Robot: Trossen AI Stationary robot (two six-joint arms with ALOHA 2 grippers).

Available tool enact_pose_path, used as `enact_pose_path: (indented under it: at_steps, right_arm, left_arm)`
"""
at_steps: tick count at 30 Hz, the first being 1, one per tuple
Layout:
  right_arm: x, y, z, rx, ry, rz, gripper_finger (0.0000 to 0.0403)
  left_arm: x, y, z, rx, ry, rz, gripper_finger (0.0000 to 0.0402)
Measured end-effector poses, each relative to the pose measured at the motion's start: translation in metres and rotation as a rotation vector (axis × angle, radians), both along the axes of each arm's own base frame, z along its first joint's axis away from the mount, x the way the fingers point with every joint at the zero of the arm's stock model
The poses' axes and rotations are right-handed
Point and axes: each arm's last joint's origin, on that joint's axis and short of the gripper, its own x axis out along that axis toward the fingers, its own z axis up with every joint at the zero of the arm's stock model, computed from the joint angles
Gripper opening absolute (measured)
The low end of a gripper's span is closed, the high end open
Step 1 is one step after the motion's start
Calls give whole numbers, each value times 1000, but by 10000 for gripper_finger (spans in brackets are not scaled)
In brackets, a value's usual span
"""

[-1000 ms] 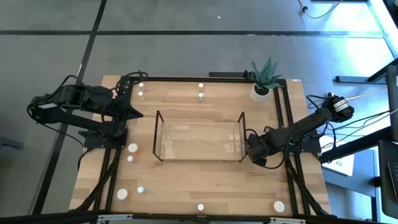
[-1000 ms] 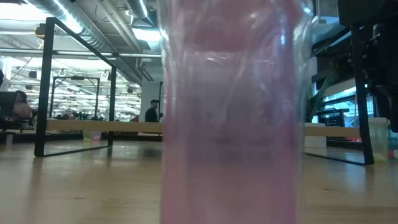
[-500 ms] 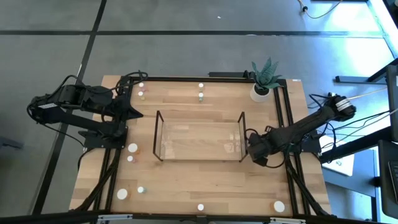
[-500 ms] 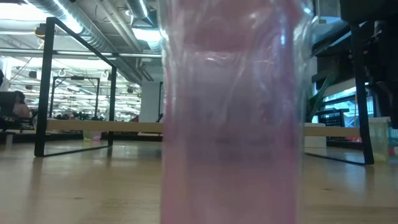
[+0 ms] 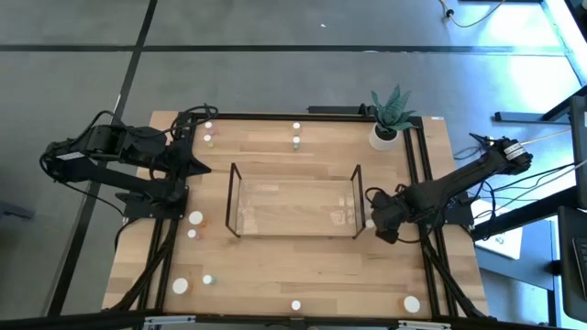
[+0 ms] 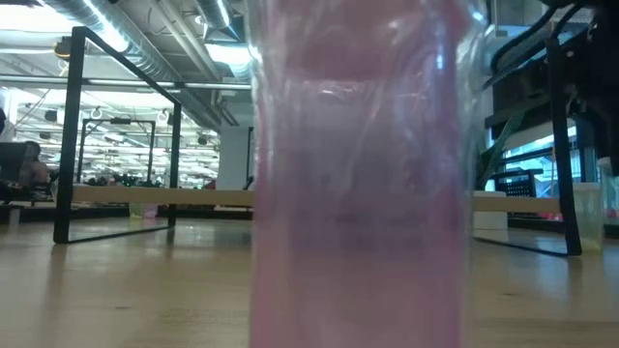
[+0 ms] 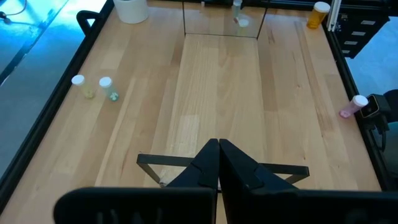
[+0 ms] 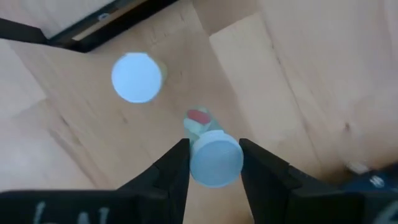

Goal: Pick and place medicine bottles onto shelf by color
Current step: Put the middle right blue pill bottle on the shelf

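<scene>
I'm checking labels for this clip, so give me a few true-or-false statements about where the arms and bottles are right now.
1. The right gripper is shut on a small white-capped bottle. True.
2. The left gripper is open. False: it is shut and holds nothing.
3. The right gripper is at the right end of the clear rectangular shelf. True.
4. The white plant pot stands inside the shelf. False: it stands at the table's far right corner.

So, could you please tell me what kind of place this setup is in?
Probably an open-plan lab or workshop: the low view shows exposed ceiling ducts and strip lights, with a person at distant desks.
</scene>
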Motion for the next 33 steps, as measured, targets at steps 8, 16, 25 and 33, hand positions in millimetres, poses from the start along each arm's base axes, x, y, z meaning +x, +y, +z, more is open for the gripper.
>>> enact_pose_path:
  at_steps: [8, 16, 25, 33]
  right_arm:
    - [-4, -2, 40, -34, 69, -12, 132]
    - [-2, -3, 87, -61, -2, -32, 132]
    - [2, -8, 141, -110, -159, -52, 132]
    - [32, -17, 176, -166, -233, 71, 132]
  left_arm:
    - [0, 0, 0, 0, 0, 0, 0]
    - [0, 0, 0, 0, 0, 0, 0]
    - [0, 0, 0, 0, -1, 0, 0]
    - [0, 0, 0, 0, -1, 0, 0]
